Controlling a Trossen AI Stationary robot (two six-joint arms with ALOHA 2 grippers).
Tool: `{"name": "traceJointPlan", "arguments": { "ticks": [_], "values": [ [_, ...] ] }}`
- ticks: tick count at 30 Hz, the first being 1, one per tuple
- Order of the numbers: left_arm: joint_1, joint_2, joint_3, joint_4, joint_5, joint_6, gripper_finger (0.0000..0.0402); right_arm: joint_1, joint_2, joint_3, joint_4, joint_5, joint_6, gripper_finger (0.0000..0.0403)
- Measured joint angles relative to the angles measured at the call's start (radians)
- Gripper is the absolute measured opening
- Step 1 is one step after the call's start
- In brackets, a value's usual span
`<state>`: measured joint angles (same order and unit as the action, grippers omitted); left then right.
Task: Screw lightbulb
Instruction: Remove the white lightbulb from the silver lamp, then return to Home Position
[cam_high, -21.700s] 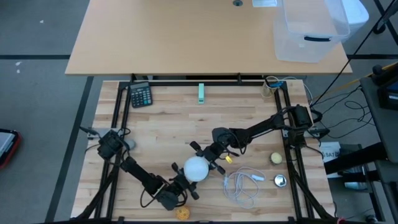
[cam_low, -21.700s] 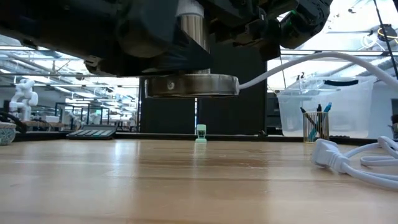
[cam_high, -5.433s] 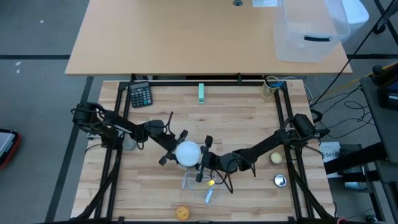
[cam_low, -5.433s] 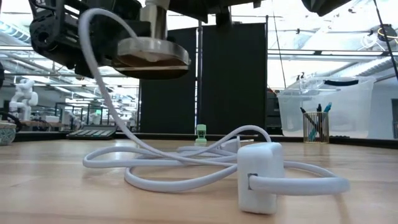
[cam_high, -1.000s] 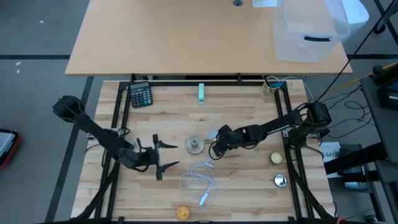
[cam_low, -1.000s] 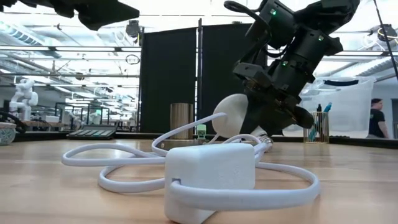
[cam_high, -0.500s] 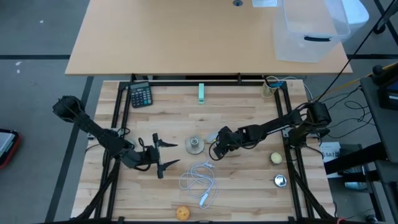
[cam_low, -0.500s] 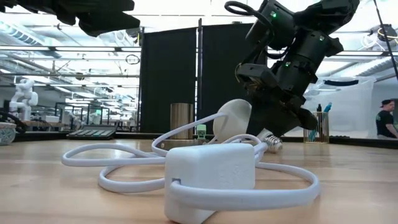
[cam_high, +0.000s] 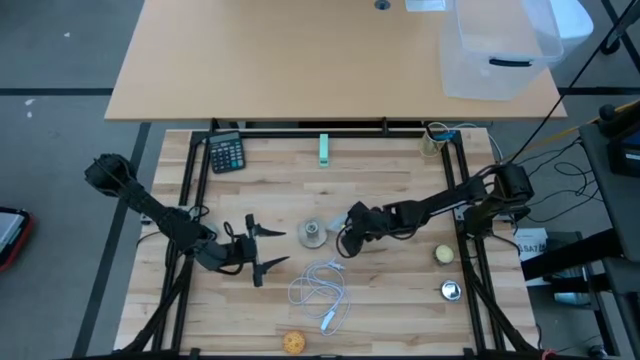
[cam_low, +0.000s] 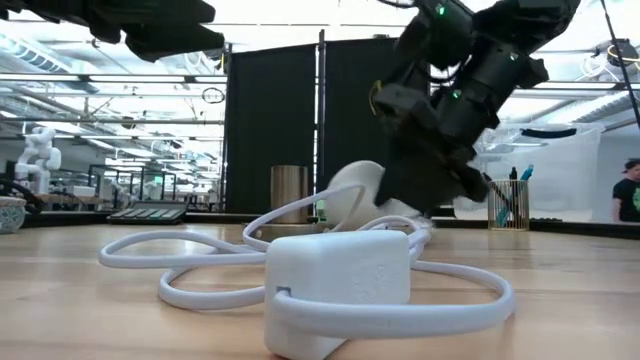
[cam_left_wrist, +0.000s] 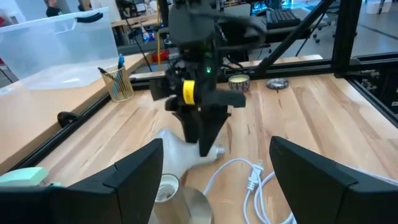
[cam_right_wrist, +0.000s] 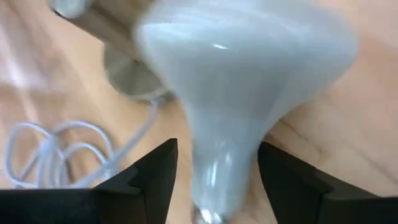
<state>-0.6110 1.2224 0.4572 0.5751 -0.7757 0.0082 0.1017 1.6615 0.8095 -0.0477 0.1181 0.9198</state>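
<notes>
The white lightbulb lies on its side on the wooden table, globe toward the metal lamp socket. My right gripper slants down over it, one finger on either side of the bulb's narrow neck. The screw base is hidden behind that gripper in the low view. My left gripper hovers open to the socket's left, holding nothing. The socket's white cord lies coiled near the front. My right gripper straddles the bulb's neck from above, slanting down, its fingers across the bulb. Whether the fingers touch the neck I cannot tell. The bulb rests on the table.
The cord's white adapter lies in front. A calculator, a green piece and a pencil cup stand along the far edge. A small patterned tin, a grey disc and an orange ball lie nearer.
My right gripper has turned a little at the wrist above the bulb. The bulb's globe has shifted slightly toward the socket, and its screw base, which showed beside the fingers, is now behind the gripper in the low view.
</notes>
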Motion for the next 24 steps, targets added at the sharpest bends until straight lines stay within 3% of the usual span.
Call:
{"name": "traceJointPlan", "arguments": {
  "ticks": [14, 20, 24],
  "values": [
    [-0.002, -0.006, 0.003, 0.027, 0.007, 0.002, 0.0298, 0.015, -0.137, 0.058, -0.086, 0.068, -0.168, 0.021],
    [-0.007, -0.088, 0.028, 0.021, 0.026, 0.06, 0.0296, 0.064, -0.316, 0.059, -0.101, 0.228, -0.416, 0.0207],
    [-0.016, -0.201, 0.032, -0.048, 0.103, 0.131, 0.0269, 0.095, -0.455, 0.059, -0.117, 0.301, -0.629, 0.0169]
  ]
}}
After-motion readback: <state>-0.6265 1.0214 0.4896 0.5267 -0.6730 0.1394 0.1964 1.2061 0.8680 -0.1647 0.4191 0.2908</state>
